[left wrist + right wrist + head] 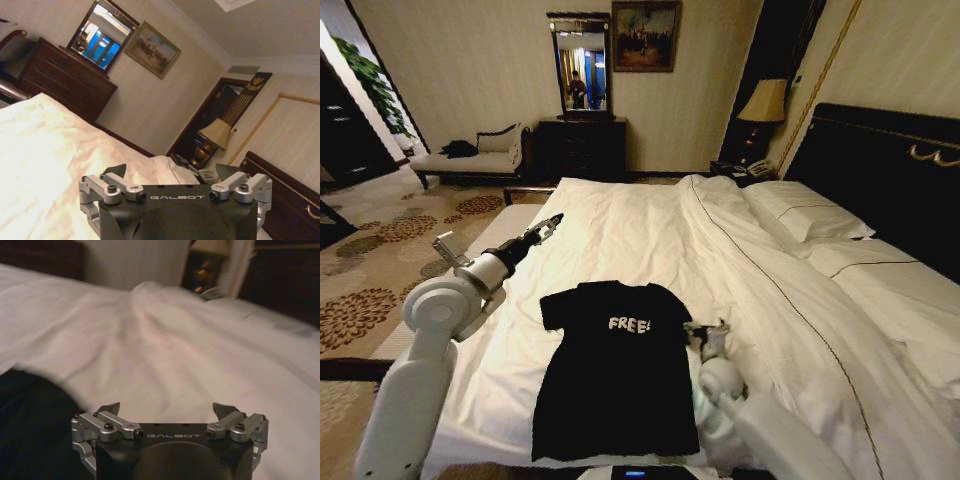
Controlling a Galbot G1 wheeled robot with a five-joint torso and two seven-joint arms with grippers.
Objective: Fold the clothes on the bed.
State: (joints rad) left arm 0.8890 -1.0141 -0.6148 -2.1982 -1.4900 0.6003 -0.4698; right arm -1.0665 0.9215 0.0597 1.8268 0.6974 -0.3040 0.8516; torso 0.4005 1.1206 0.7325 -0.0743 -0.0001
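Head view shows the left hand (552,223) raised over the bed's left side, up beyond the shirt's left sleeve and clear of it, its fingers spread apart with nothing between them. In the left wrist view the same hand (172,176) points across the white duvet toward a lamp (216,133) and a dark dresser (60,80). The right hand (708,330) sits low over the duvet just beside the shirt's right sleeve; in the right wrist view its fingers (111,410) stand wide apart and empty, with the black cloth at the edge. The black T-shirt (615,370) lies flat, face up, on the near part of the bed (650,240), collar toward the far end, sleeves spread.
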